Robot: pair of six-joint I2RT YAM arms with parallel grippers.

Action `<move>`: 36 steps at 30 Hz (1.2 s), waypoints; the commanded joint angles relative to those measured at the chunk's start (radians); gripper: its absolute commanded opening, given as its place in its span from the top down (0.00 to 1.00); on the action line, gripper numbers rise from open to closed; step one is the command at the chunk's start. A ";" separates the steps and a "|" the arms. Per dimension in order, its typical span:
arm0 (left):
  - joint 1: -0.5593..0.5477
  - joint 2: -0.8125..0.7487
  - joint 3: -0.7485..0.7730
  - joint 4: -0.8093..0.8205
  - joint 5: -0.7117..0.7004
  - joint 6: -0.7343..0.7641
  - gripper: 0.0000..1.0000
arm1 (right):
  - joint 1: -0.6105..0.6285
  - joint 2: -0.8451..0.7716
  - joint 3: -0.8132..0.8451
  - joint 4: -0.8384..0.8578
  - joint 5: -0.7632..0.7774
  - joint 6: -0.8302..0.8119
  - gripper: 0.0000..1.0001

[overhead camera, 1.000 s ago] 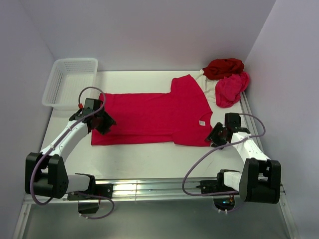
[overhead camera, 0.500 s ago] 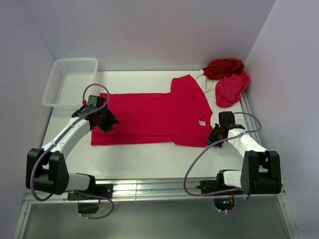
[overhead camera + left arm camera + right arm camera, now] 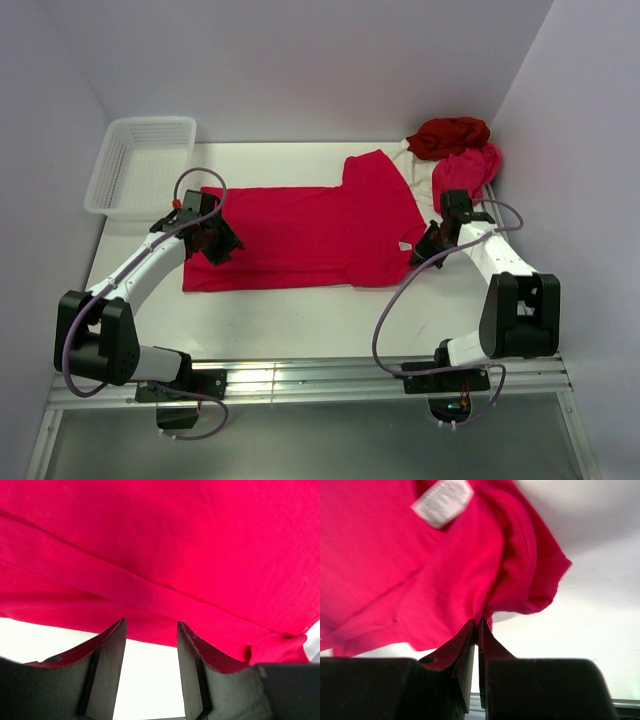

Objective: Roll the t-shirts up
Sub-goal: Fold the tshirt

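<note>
Four t-shirts in view on a white table (image 3: 300,320), only one of them in hand. Spread flat across the middle: crimson t-shirt (image 3: 300,235), hem end toward the left, neck and sleeves toward the right, with a white neck label (image 3: 405,246) near the right edge. Looks thin and mostly smooth over the body, with one long soft crease running along the near long side in the left wrist view and a rumpled, doubled-over fold at the near right. Judged as the very start of rolling, or a last straightening before it, with no roll formed anywhere yet. At the right end, right gripper (image 3: 432,243) pinched almost fully together on a fold of crimson cloth just past the label, with fabric gathered right at the tips in the right wrist view. At the left end, left gripper (image 3: 212,243) poised near the hem with jaws parted and nothing between them, only bare table there and the near side edge just ahead. Next move, as a guess: calls for drawing the pinched edge without bunching the body, and for bringing the parted left jaws onto the near side edge for a matching hold and an even pull at both ends. Heaped at the far right corner, just beside the crimson sleeve: dark red t-shirt (image 3: 450,135), pink t-shirt (image 3: 462,175), and cream t-shirt (image 3: 415,165) partly under them. Standing at the far left, near the hem's far corner: white mesh basket (image 3: 150,122).
</note>
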 commanded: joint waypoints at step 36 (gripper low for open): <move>-0.467 0.521 0.382 0.278 0.169 -0.221 0.52 | -0.064 -0.205 -0.195 0.113 0.116 -0.101 0.48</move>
